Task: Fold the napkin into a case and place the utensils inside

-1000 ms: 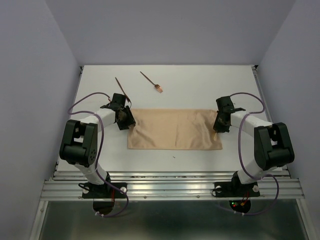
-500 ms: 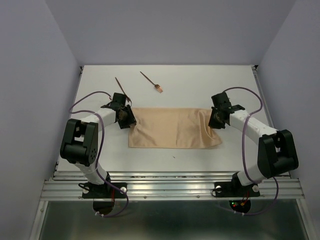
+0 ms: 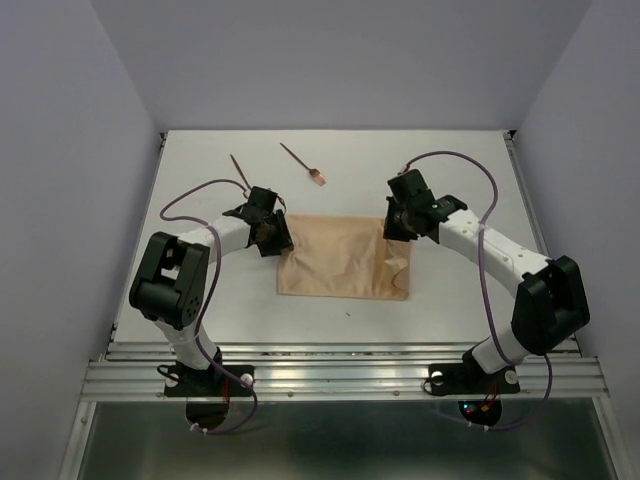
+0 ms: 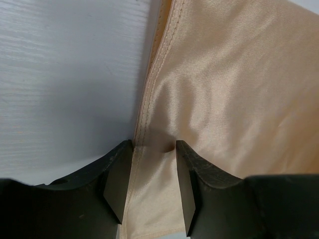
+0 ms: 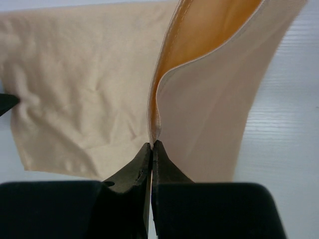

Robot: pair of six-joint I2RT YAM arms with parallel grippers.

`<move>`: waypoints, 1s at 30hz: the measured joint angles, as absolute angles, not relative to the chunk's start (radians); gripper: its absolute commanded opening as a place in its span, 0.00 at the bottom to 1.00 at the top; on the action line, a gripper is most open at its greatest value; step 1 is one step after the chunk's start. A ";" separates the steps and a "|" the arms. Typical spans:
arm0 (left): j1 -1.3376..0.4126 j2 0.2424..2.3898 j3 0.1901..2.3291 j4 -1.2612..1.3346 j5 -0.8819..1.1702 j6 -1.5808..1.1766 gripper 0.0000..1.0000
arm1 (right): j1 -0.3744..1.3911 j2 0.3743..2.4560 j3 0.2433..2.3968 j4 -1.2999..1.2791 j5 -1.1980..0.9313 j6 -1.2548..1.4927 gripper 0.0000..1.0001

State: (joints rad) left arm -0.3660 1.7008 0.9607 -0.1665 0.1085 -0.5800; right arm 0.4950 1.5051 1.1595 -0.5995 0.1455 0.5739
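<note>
Right, from the top camera: the thin tan, peach-brown napkin (image 3: pixel 335 268) of soft creased cloth lies on the white table (image 3: pixel 460 170) between the two arms. Its right end is raised and doubled over toward the left. The left gripper (image 3: pixel 272 232) sits at the napkin's far left corner. The right gripper (image 3: pixel 397 222) is over the far right corner, at the raised flap. Beyond the cloth, well apart from it, lie two thin reddish-brown sticks. The fork-headed utensil (image 3: pixel 303 165) rests at a slant, its pale head nearest the napkin. The plain pointed utensil (image 3: pixel 243 172) lies to its left, close to the left arm's purple cable.

Over to the left wrist: the left gripper (image 4: pixel 153 149) has its jaws apart at a middling width. The two black fingers (image 4: pixel 118 181) straddle the napkin's stitched hem (image 4: pixel 149 94). The satin cloth (image 4: pixel 234 89) runs flat through the gap, with a small dimple by one finger. Bare table (image 4: pixel 65 74) shows beside it.

Now the right wrist: the right gripper (image 5: pixel 152 145) is pinched tight, tips together on the napkin's hemmed edge. That edge stands up off the table (image 5: pixel 291 124), curling open to show a brighter orange inside. The rest of the napkin (image 5: pixel 84 84) lies flat and creased beneath it.
</note>
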 measured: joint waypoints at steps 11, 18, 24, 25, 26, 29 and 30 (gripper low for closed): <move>-0.403 1.708 0.964 -0.153 0.128 -0.619 0.52 | 0.685 1.697 1.319 -0.599 0.138 0.607 0.01; -0.411 1.699 0.928 -0.093 0.170 -0.679 0.52 | 0.756 1.763 1.386 -0.598 0.121 0.617 0.01; -0.452 1.708 0.925 -0.067 0.209 -0.719 0.52 | 0.769 1.777 1.400 -0.595 0.105 0.622 0.01; -0.462 1.713 0.926 -0.060 0.218 -0.730 0.52 | 0.769 1.777 1.400 -0.595 0.105 0.622 0.01; -0.474 1.718 0.928 -0.053 0.226 -0.737 0.52 | 0.769 1.777 1.400 -0.596 0.105 0.622 0.01; -0.512 1.738 0.944 -0.038 0.248 -0.765 0.51 | 0.768 1.777 1.400 -0.595 0.105 0.622 0.01; -0.525 1.744 0.948 -0.033 0.255 -0.773 0.51 | 0.768 1.777 1.400 -0.595 0.105 0.622 0.01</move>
State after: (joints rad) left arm -0.5247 1.7439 0.9482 -0.0334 0.2554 -0.7734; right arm 0.7681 1.7775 1.3998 -0.5953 0.1047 0.6224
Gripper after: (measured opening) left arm 0.514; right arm 0.033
